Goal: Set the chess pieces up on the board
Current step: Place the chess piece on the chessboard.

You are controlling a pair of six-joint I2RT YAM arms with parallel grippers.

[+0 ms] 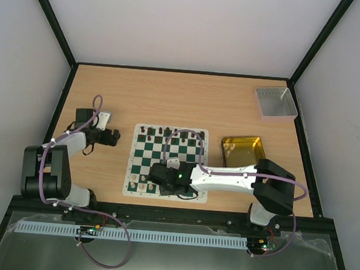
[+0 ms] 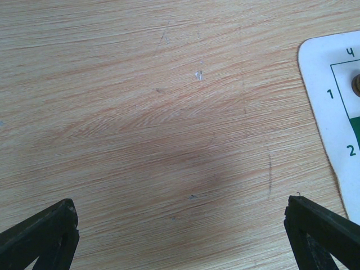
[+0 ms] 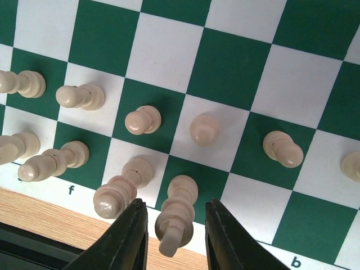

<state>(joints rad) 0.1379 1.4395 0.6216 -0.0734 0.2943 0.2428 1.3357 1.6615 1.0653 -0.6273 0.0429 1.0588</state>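
Right gripper [image 3: 175, 203] was closing around a tall cream piece [image 3: 183, 194] on the near row of the board [image 3: 230, 67], jaws just clear of it; left gripper [image 2: 180, 201] gaped wide over the bare wooden surface [image 1: 170, 97] left of the board. Right of the board sat a gold tin [image 1: 242, 153], a grey tray [image 1: 275, 103] farther back, pale walls [image 1: 194, 25] around.

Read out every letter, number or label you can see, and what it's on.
"1": white border of the green-and-white checked board mat.
"2": same border.
"4", possibly upturned "h": same border.
"f": same border.
"b": same border.
Overhead view: nothing legible.
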